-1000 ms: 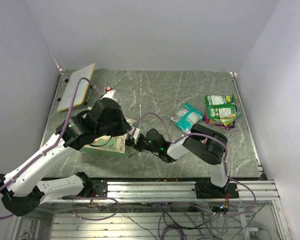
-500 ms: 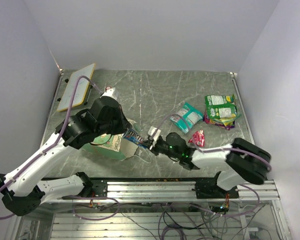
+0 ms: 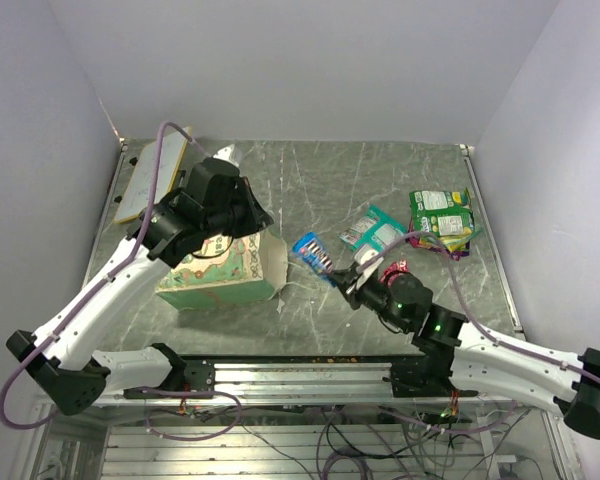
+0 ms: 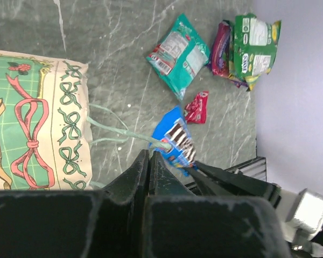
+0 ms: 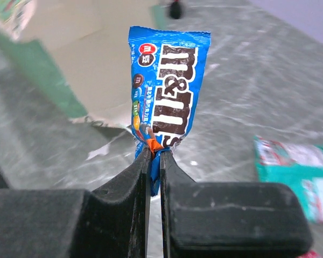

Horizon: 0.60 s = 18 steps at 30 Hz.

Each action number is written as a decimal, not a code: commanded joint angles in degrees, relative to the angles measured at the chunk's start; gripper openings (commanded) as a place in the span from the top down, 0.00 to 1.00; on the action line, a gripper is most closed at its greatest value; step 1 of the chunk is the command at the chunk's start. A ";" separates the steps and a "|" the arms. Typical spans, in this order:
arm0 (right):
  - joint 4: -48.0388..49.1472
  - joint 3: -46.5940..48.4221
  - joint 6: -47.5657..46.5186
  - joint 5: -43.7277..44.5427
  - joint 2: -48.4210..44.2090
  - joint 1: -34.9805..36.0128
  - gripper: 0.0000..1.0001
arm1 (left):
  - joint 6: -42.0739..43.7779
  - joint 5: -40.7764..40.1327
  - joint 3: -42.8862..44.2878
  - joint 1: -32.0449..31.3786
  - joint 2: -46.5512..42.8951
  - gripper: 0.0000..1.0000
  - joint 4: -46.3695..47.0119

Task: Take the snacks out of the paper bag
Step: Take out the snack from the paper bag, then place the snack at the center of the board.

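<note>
The mint-green and cream paper bag (image 3: 215, 275) lies on its side, mouth facing right; it also shows in the left wrist view (image 4: 37, 113). My left gripper (image 3: 267, 222) (image 4: 149, 153) is shut on one of the bag's string handles (image 4: 124, 131) above the mouth. My right gripper (image 3: 342, 280) (image 5: 154, 153) is shut on a blue snack packet (image 3: 310, 252) (image 5: 166, 86), held in the air just right of the mouth. A teal packet (image 3: 372, 232), green packets (image 3: 440, 212) over a purple one (image 3: 418, 240) and a small red-pink packet (image 3: 395, 272) lie at right.
A flat white board (image 3: 145, 180) lies at the back left. The metal rail (image 3: 320, 375) with the arm bases runs along the near edge. Grey walls close in the table at left, back and right.
My right gripper has come out of the bag's mouth with the blue packet and moved right. My left gripper has moved back and up with the handle, uncovering the bag.
</note>
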 commanded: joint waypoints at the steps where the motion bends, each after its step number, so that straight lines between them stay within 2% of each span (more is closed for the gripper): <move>1: -10.10 5.76 5.13 25.01 0.79 -0.21 1.00 | 1.75 6.44 3.92 2.55 2.25 0.93 5.79; 3: -11.83 9.32 6.95 32.93 4.62 -1.72 1.00 | 2.18 8.15 5.90 3.01 3.55 0.93 6.27; 5: -13.49 12.43 8.86 35.44 8.97 -5.74 1.00 | 2.47 10.15 8.83 3.35 4.97 0.93 6.72; 9: -18.41 17.85 15.76 25.42 15.98 -19.92 1.00 | 2.82 13.21 17.03 3.58 7.68 0.93 7.18; 12: -20.73 20.43 17.89 18.78 19.97 -27.21 1.00 | 2.83 12.87 21.04 3.69 7.93 0.93 6.82; 15: -22.51 20.94 19.99 14.69 22.67 -30.15 1.00 | 2.15 11.36 17.58 3.77 5.49 0.93 7.50; 18: -22.23 19.47 21.45 11.87 22.87 -32.26 1.00 | -0.33 10.07 7.87 4.16 0.40 0.93 8.70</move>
